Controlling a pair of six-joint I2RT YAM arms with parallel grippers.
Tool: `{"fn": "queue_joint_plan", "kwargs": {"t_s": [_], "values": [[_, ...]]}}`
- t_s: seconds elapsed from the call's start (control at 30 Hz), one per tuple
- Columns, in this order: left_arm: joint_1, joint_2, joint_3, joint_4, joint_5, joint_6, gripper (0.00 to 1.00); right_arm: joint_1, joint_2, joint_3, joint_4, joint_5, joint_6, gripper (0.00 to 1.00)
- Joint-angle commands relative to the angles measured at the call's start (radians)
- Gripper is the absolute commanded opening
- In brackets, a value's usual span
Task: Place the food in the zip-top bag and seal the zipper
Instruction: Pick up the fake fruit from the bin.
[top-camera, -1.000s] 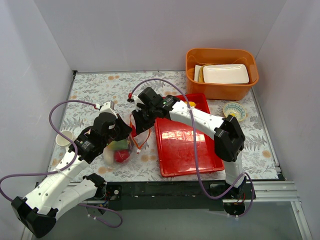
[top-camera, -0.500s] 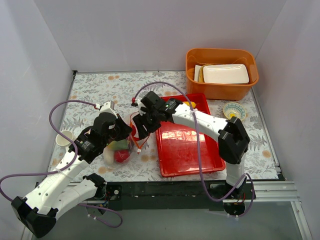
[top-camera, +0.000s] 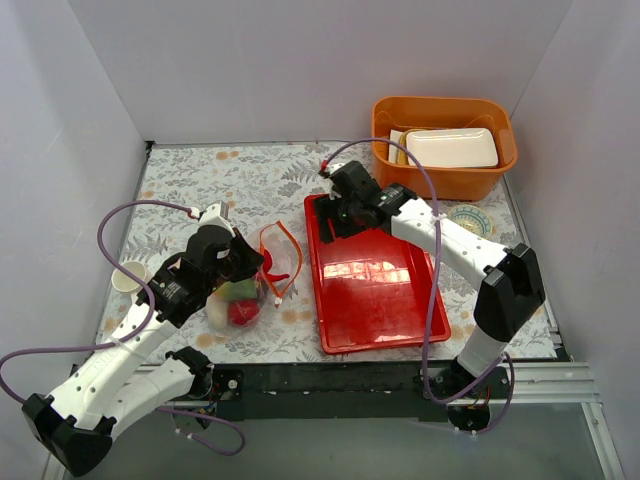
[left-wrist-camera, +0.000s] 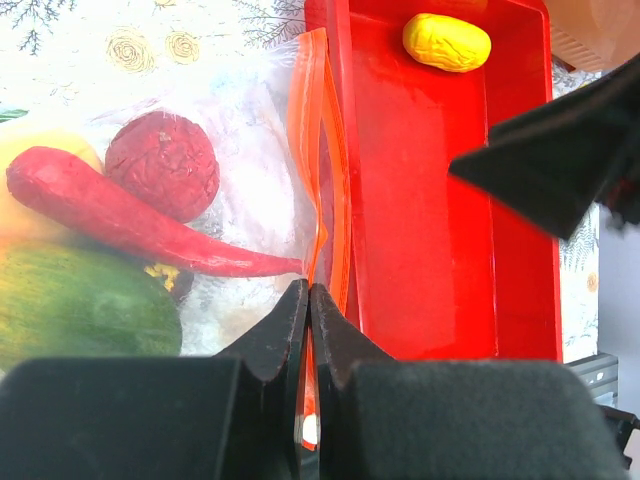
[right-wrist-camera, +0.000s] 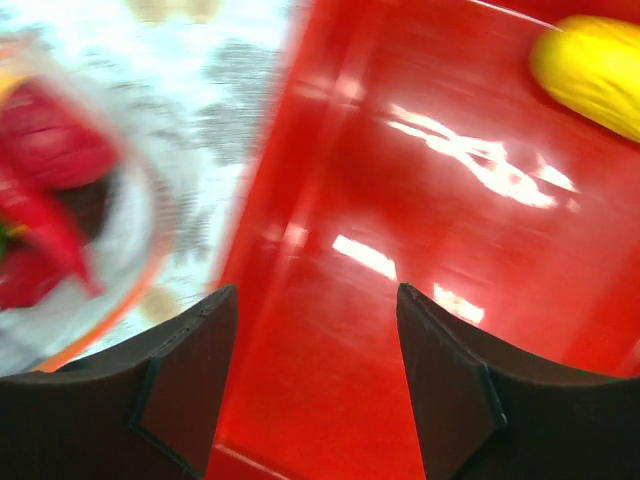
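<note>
My left pincer (left-wrist-camera: 308, 312): clamped on the thin orange-red zipper strip (left-wrist-camera: 320, 150) at the mouth of the clear crinkly zip-top bag (left-wrist-camera: 250, 120), which lies on the flower-patterned tabletop (top-camera: 200, 180) just beside the red rectangular tray (left-wrist-camera: 430, 250) and holds a long red toy chilli (left-wrist-camera: 120, 215), a round dark-red toy fruit (left-wrist-camera: 162, 165) and a green toy vegetable (left-wrist-camera: 80, 305). My right pincer (right-wrist-camera: 315, 385): jaws wide, gripping nothing, over the tray floor; one yellow oblong toy food (right-wrist-camera: 590, 75) lies in the tray, outside the bag.
</note>
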Motion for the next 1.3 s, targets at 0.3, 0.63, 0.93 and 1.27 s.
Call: {"fn": "queue_joint_plan", "kwargs": {"t_s": [0.3, 0.63, 0.93, 1.27], "values": [[0.000, -0.029, 0.007, -0.006, -0.003, 0.004, 0.00, -0.239, 0.007, -0.085, 0.117, 0.261, 0.202, 0.74], [0.000, -0.044, 0.005, -0.014, -0.010, 0.001, 0.00, -0.348, 0.133, -0.067, 0.182, 0.270, 0.443, 0.73], [0.000, -0.040, 0.009, -0.012, -0.019, 0.004, 0.00, -0.351, 0.198, -0.014, 0.247, 0.330, 0.483, 0.75], [0.000, -0.030, 0.013, -0.011, -0.015, 0.018, 0.00, -0.354, 0.377, 0.132, 0.106, 0.244, 0.383, 0.73]]}}
